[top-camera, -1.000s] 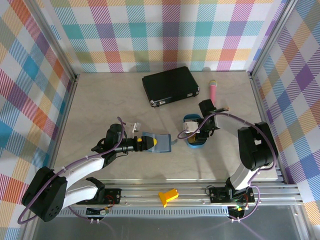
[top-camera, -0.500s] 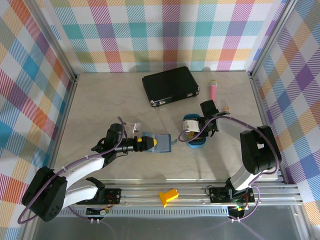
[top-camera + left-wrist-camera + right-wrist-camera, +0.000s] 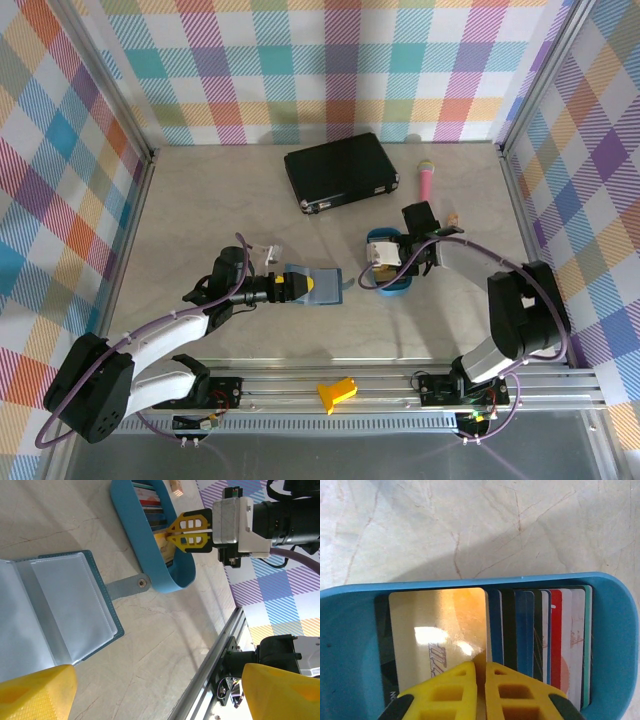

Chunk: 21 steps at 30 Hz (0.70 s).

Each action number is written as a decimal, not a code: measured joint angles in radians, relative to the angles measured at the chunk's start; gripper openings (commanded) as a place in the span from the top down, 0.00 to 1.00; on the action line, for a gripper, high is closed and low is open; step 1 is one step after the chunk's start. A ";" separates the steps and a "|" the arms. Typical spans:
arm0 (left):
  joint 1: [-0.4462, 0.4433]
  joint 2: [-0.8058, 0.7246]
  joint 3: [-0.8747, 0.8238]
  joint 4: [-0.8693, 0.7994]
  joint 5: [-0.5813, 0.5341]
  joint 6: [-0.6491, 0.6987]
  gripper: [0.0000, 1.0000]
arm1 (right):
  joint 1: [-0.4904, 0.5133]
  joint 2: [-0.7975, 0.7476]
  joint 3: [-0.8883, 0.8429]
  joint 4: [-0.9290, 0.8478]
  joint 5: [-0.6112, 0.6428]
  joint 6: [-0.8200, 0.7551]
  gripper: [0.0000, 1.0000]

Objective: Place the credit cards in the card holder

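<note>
From above, the teal square folding card holder [image 3: 325, 287] lies open on the pale stone-look table [image 3: 200, 210], just by the left end effector [image 3: 293, 285]. The blue oval plastic tray [image 3: 395, 290] sits near it. Checked walls [image 3: 330, 70] close 3 sides.

Left wrist: its yellow fingers [image 3: 35, 690] stand wide, holding nothing.

Right wrist: thin, stiff, slippery plastic credit cards [image 3: 520, 630] stand packed in the tray. The right end effector [image 3: 480, 672] is squeezed together against the gold card [image 3: 440, 630]. I cannot tell if it grips. A free edge looks best.

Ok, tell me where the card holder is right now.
The card holder lies open mid-table in the top view, just left of the blue tray, at the left gripper's fingertips.
</note>
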 measured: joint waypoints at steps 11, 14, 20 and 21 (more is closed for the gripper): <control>-0.002 -0.017 -0.013 0.063 0.000 -0.058 0.17 | 0.017 -0.195 0.000 -0.194 -0.005 0.077 1.00; -0.002 -0.042 -0.014 0.063 0.000 -0.061 0.17 | 0.017 -0.255 0.003 -0.235 -0.023 0.123 1.00; -0.005 -0.105 -0.014 0.051 0.000 -0.082 0.18 | -0.016 -0.361 0.081 -0.268 -0.114 0.354 1.00; -0.007 -0.122 -0.014 0.051 0.000 -0.095 0.19 | -0.024 -0.384 0.096 -0.258 -0.133 0.428 1.00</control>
